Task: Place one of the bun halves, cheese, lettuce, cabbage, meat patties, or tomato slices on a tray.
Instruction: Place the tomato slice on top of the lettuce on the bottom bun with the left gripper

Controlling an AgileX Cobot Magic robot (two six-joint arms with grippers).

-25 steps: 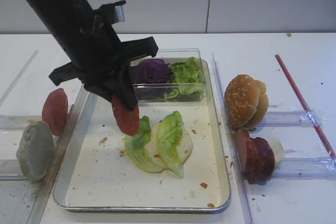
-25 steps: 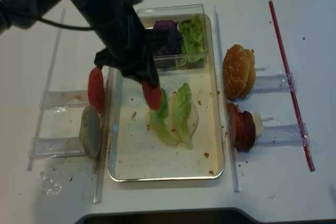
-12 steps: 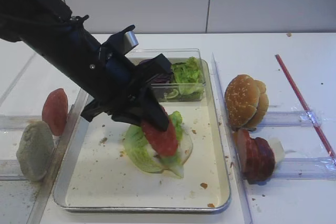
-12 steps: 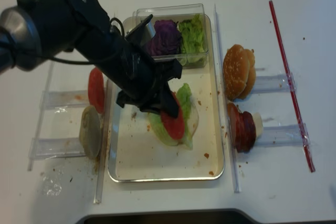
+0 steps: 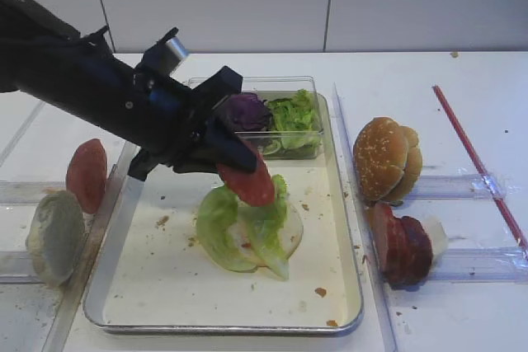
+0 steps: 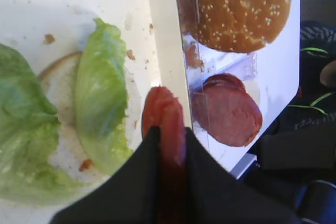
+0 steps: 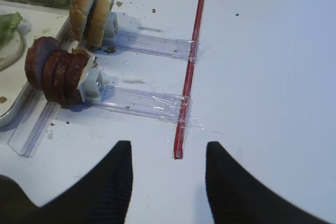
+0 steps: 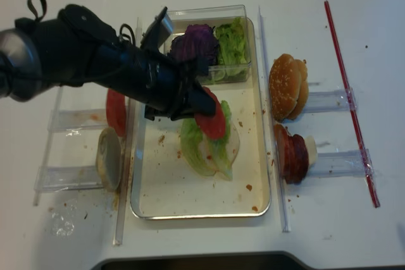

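left gripper (image 5: 235, 162) clamped on a tomato slice (image 5: 247, 180), hovering over lettuce (image 5: 239, 224) in the tray (image 5: 148, 307), right gripper (image 7: 168, 174) partly open, holding nothing

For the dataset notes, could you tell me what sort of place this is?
Probably a lab bench set up as a burger station: a white tabletop with a metal tray, sesame buns and meat patties lined in clear holders, and a robot gripper holding a tomato slice.
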